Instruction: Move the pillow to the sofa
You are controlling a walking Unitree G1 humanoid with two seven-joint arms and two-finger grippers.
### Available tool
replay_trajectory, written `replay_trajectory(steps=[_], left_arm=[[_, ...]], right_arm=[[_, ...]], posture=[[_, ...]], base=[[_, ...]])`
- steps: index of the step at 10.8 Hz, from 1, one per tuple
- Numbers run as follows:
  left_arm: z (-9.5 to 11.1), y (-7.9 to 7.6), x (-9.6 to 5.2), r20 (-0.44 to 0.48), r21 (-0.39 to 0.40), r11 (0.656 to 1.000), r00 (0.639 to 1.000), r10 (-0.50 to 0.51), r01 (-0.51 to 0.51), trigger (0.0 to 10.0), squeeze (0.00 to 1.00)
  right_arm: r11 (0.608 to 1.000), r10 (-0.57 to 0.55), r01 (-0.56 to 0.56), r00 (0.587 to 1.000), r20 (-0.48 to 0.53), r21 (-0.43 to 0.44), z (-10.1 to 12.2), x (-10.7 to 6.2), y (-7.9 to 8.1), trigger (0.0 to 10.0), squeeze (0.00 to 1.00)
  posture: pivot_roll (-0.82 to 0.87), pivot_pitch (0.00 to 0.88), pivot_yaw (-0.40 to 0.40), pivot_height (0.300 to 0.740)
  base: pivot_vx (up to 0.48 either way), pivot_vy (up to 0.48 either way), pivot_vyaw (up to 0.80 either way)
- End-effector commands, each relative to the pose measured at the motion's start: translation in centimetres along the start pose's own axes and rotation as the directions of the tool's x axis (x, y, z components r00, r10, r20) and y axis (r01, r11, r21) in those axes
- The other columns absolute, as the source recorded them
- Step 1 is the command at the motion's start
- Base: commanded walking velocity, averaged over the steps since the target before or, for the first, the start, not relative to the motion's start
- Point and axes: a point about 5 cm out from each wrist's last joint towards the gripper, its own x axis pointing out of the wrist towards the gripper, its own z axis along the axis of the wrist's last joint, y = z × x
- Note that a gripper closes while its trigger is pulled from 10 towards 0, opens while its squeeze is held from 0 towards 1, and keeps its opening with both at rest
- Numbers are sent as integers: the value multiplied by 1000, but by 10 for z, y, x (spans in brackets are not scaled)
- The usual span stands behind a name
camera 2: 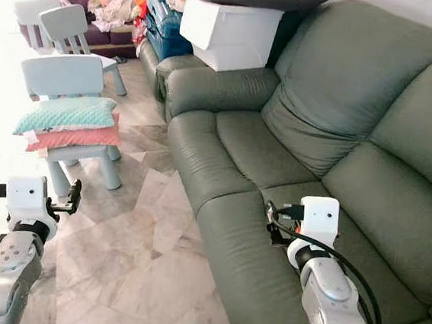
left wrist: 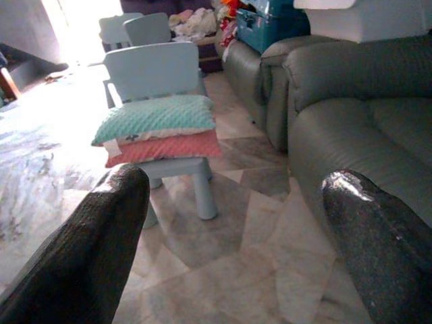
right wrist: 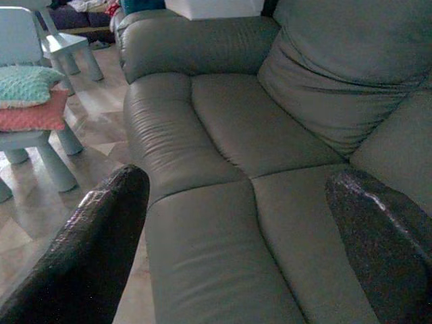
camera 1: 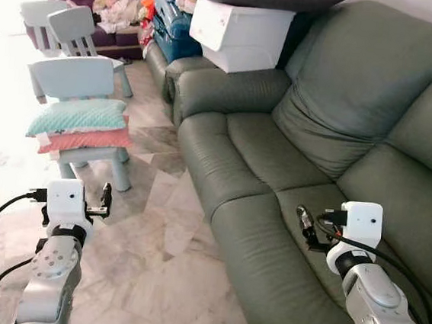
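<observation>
- Stacked on the seat of a small pale-blue plastic child's chair (camera 1: 81,88): a mint-green nubby fabric pillow (camera 1: 77,115) on top of a coral-pink pillow (camera 1: 83,138), well apart from the sofa.
- Ahead and to the right, a grey-green leather sofa (camera 1: 277,160) with bare seat cushions, ready to take a pillow.
- Left hand (camera 1: 99,200) raised over the marble-tiled floor (camera 1: 153,255), fingers (left wrist: 101,223) spread wide and holding nothing, aimed at the chair, probably lining up the reach.
- Right hand (camera 1: 307,223) above the sofa seat, fingers (right wrist: 94,229) likewise spread and holding nothing.
- Farther back, a white plastic storage box (camera 1: 240,34) parked on the sofa's armrest.
</observation>
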Motion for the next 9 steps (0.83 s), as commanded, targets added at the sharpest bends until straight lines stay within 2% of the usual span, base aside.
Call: replay_trajectory(steps=[1,9], left_arm=[[0,2,1,-10,-10,1000,1000,9,-9,10000,0],[-1,1,3,-16,-5,1000,1000,-1,1,10000,0]], right_arm=[[1000,5,-5,1000,2,6,0,1,1,10000,0],[1000,-4,4,1000,-2,11,-3,-1,0,10000,0]], posture=[[-166,0,1,740],[-169,0,9,740]], base=[[0,262,0],[0,480,0]])
